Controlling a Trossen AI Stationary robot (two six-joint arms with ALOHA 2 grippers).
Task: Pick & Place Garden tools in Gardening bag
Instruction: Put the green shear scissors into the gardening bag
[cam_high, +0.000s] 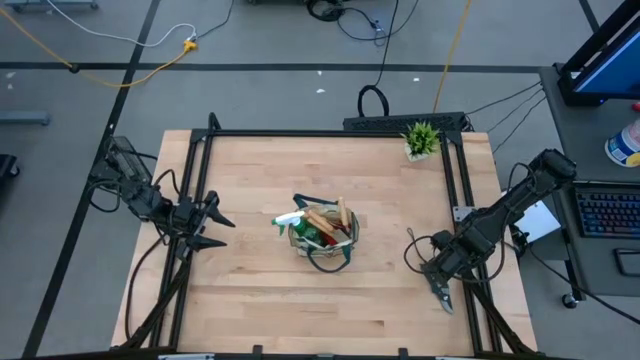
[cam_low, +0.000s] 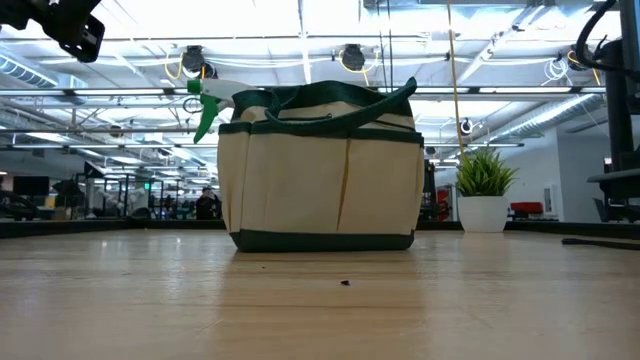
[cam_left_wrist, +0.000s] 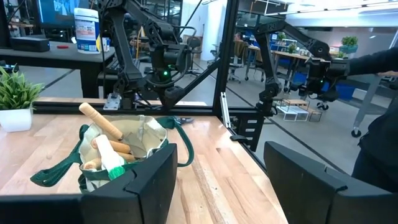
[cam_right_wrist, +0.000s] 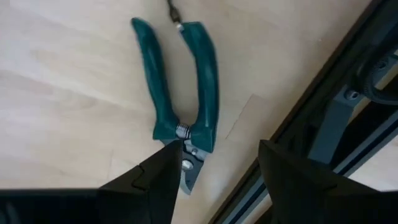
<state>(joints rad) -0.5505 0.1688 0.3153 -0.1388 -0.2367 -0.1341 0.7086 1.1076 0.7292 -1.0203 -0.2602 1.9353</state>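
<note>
The tan gardening bag (cam_high: 322, 235) with dark green trim stands upright on its base at the table's middle. It holds wooden-handled tools (cam_high: 330, 215) and the green spray bottle (cam_high: 290, 220), whose nozzle sticks out over the rim (cam_low: 205, 100). The green-handled pruning shears (cam_right_wrist: 180, 93) lie flat on the table near the right frame rail (cam_high: 443, 298). My right gripper (cam_right_wrist: 217, 168) is open and points down just over the shears' blade end; I cannot tell whether it touches them. My left gripper (cam_high: 228, 232) is open and empty, left of the bag, pointing at it (cam_left_wrist: 124, 149).
A small potted plant (cam_high: 421, 140) stands at the table's far right corner. Black frame rails (cam_high: 470, 220) run along the table's sides, one close beside the shears (cam_right_wrist: 298, 124). Bare wood lies in front of the bag (cam_high: 320, 310).
</note>
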